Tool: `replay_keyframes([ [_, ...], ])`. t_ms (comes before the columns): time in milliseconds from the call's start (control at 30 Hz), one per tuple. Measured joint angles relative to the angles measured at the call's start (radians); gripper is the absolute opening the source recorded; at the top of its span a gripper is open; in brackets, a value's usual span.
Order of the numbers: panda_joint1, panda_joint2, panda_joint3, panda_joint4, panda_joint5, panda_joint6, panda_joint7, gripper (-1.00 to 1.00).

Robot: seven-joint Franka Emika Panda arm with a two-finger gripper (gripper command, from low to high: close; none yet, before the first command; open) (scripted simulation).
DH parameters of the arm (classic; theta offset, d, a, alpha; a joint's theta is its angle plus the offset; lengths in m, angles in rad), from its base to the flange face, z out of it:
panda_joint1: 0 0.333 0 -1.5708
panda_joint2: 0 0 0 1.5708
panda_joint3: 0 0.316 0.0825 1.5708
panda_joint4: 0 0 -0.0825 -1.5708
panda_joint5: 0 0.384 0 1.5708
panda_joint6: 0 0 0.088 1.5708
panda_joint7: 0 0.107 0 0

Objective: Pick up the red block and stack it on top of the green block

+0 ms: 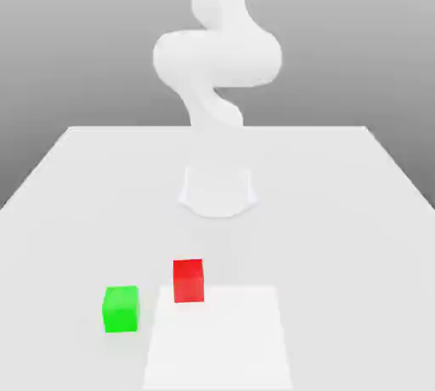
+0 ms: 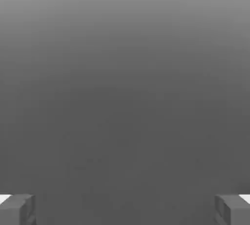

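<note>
While the gripper (image 2: 125, 210) stands w/ fingers wide apart in the hand view, nothing is held between them. Arm (image 1: 217, 58) upright at the far side of the table (image 1: 340, 211), ext. view. Red block (image 1: 189, 281) sits at the far edge of the white patch (image 1: 219, 347); green block (image 1: 121, 309) on table, near red, toward ext. view's left & slightly closer to cam.

one red block (image 1: 189, 281), one green block (image 1: 121, 309), one white robot arm (image 1: 217, 58), one table (image 1: 340, 236)
</note>
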Motion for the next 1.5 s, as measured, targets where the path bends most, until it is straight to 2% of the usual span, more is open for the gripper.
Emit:
replay_keyframes([
  [267,-0.021,0.223,-0.03,-0.26,-0.048,0.187,-0.056,0.0],
  [533,-0.036,0.494,-0.105,-0.544,-0.056,0.41,-0.158,0.0],
  [667,-0.033,0.731,-0.114,-0.582,0.004,0.598,-0.227,0.0],
  [800,-0.091,0.884,-0.04,-0.567,0.071,0.728,-0.279,0.0],
  [833,-0.105,0.905,-0.026,-0.565,0.077,0.746,-0.284,-1.0],
  [1067,-0.109,0.903,-0.024,-0.565,0.071,0.744,-0.279,-1.0],
  [1267,-0.112,0.711,-0.041,-0.59,0.001,0.578,-0.228,-1.0],
  [1367,-0.115,0.62,-0.042,-0.6,0.003,0.497,-0.236,-1.0],
  [1500,-0.123,0.608,-0.073,-0.558,0.021,0.445,-0.288,-1.0],
])
